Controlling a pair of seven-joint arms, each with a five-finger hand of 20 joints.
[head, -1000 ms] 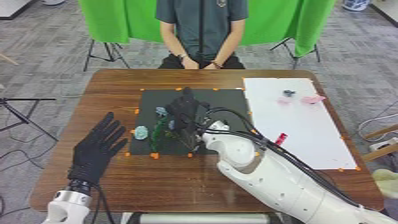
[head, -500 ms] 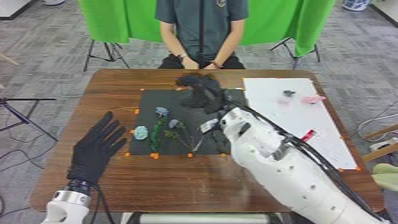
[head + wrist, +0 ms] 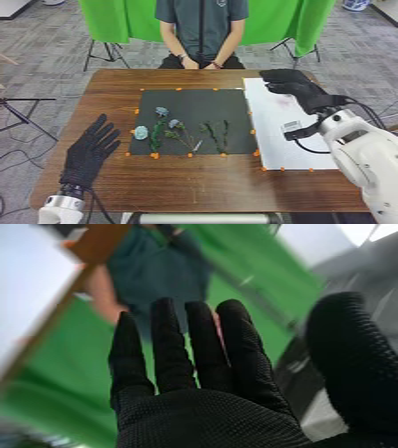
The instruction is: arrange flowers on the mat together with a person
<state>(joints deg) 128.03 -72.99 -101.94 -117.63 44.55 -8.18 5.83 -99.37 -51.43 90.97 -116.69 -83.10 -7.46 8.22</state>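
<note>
Mat (image 3: pixel 191 100) on table (image 3: pixel 160 182); sheet (image 3: pixel 275 145) to its right, also on table. On mat, left to right: loose bloom (image 3: pixel 140 132) by left edge; stem (image 3: pixel 155 139) just beside it, upper bloom (image 3: pixel 162 111) at its far end; middle bloom (image 3: pixel 174 123) right of that, nearer the robot, side stem (image 3: pixel 185 137) running to near edge; two bare stems (image 3: pixel 213 134) side by side, right half. Left hand (image 3: pixel 84 155) left of mat. Right hand (image 3: pixel 291 84) over sheet's far part. Curtain (image 3: pixel 275 30) behind table.
</note>
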